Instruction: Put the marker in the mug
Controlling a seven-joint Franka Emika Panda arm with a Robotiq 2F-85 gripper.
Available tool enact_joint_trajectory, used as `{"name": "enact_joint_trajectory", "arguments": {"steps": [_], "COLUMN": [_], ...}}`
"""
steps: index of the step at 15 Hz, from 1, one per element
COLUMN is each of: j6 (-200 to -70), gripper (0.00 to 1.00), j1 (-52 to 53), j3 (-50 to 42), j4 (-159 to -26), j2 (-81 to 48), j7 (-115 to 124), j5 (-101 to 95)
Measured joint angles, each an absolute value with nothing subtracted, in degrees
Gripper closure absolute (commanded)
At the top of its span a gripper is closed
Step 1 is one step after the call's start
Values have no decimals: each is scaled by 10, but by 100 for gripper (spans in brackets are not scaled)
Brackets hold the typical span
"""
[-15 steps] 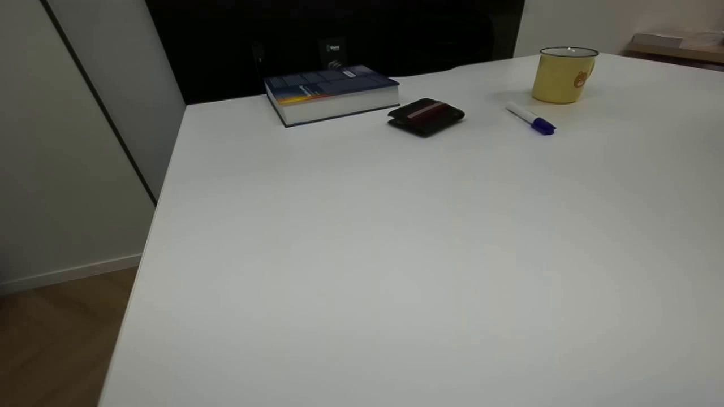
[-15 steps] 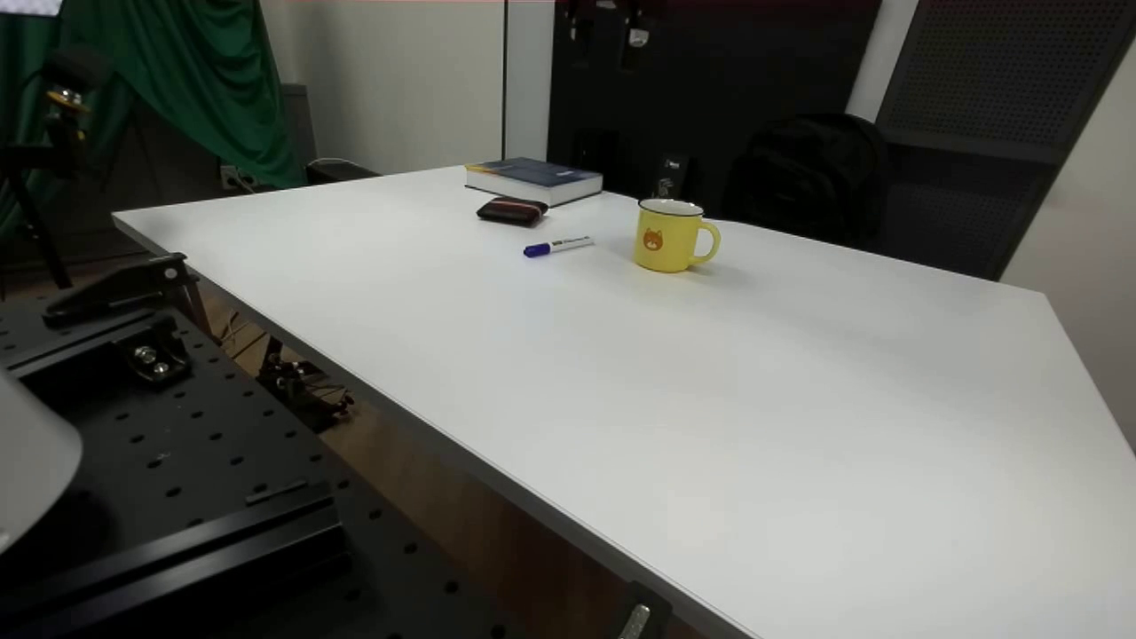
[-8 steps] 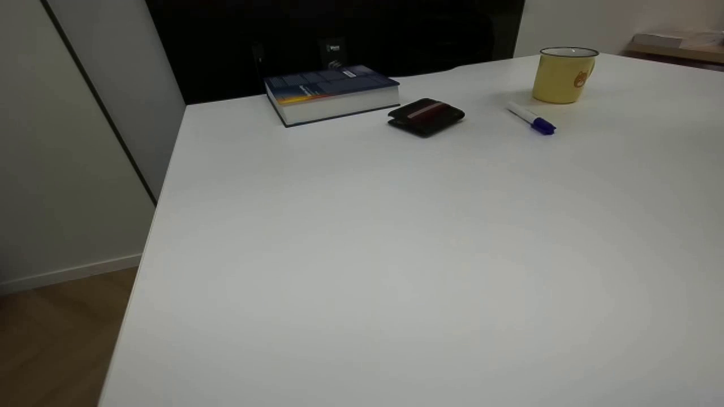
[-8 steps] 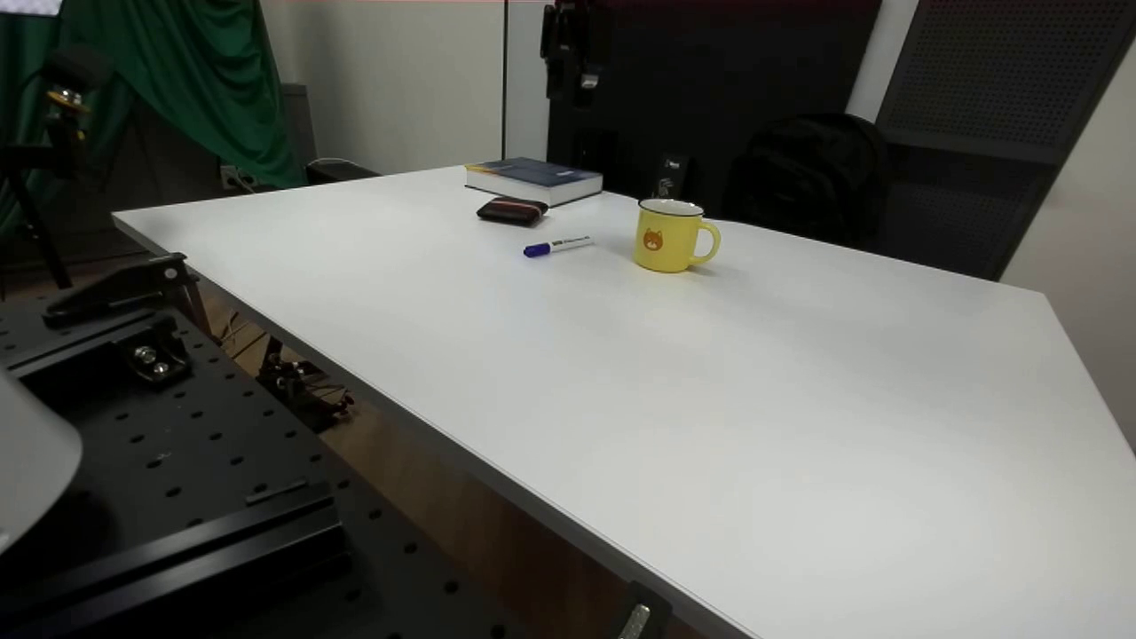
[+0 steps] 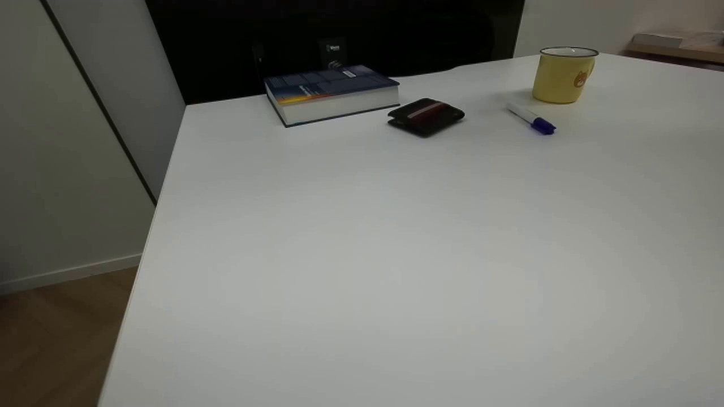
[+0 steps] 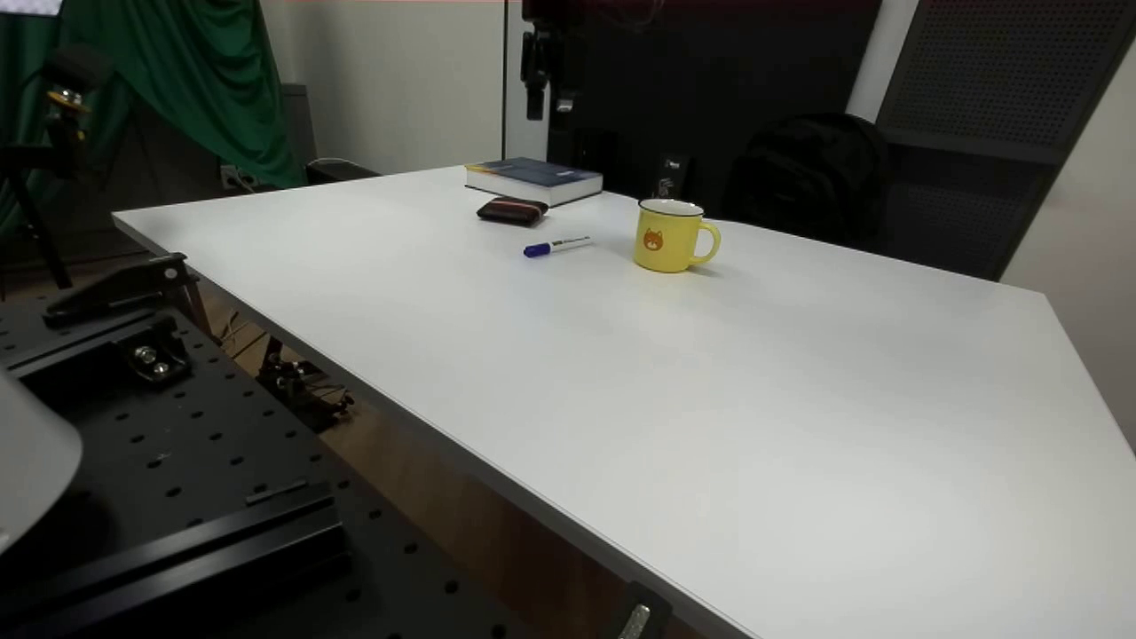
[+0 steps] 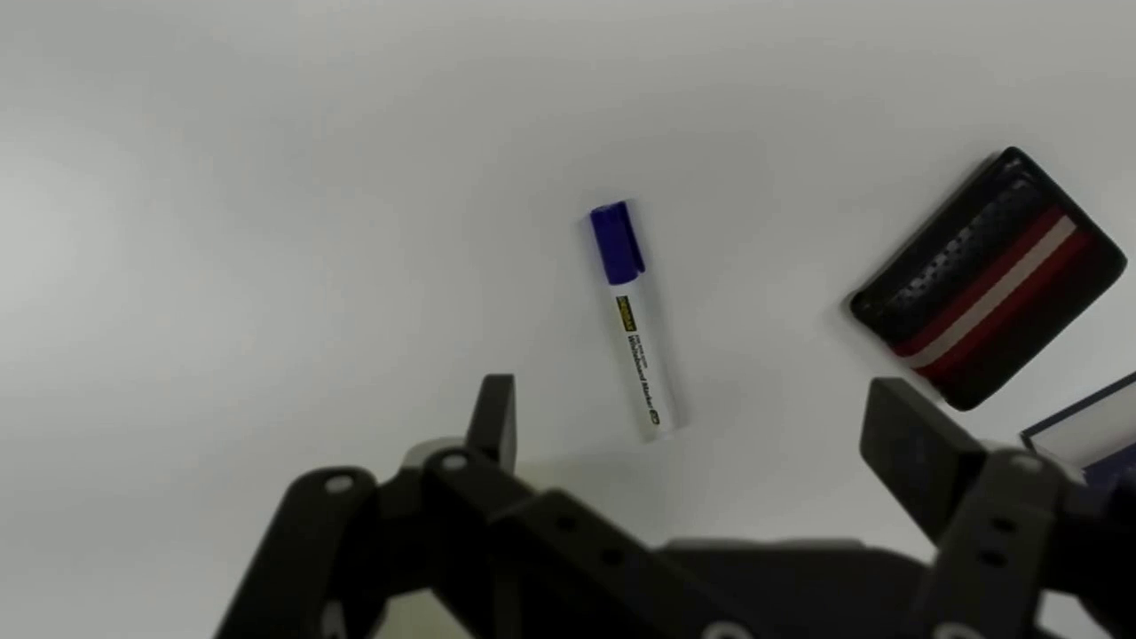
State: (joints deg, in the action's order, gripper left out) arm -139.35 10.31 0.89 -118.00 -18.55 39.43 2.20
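Around the marker [image 6: 557, 247], in an exterior view, left to right: wallet [image 6: 512, 211] at 10 o'clock, book [image 6: 532, 181] at 11, gripper [image 6: 549, 108] high at 12, jaws spread wide; marker itself flat on table [image 6: 710, 399]; mug [image 6: 667, 235] near at 3.

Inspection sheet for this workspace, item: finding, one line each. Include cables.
Surface: white flat tabletop, soft glare; finer condition can't be judged.
Job's things: short yellow cylindrical mug with a dark rim, upright, inside mostly hidden; white cylindrical marker with a blue cap, lying capped near the mug, not touching it.
Clutter: black folded wallet with red and pale stripes and thick dark-blue rectangular book, both lying flat, apart from each other.
Black two-fingered claw: open, raised above the tabletop, holding nothing.
Cables: dark tangle of parts and thin wires below tabletop height; routing unclear.
Surroundings: green fabric curtain in the background; black perforated plate alongside the tabletop in an exterior view.
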Motion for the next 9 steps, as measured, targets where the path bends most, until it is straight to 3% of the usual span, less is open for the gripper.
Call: {"name": "enact_joint_trajectory", "arguments": {"steps": [9], "j6": [-1392], "gripper": [0], "j1": [103], "j3": [8], "j4": [-1180], "j2": [-186], "j7": [393], "j5": [16]}}
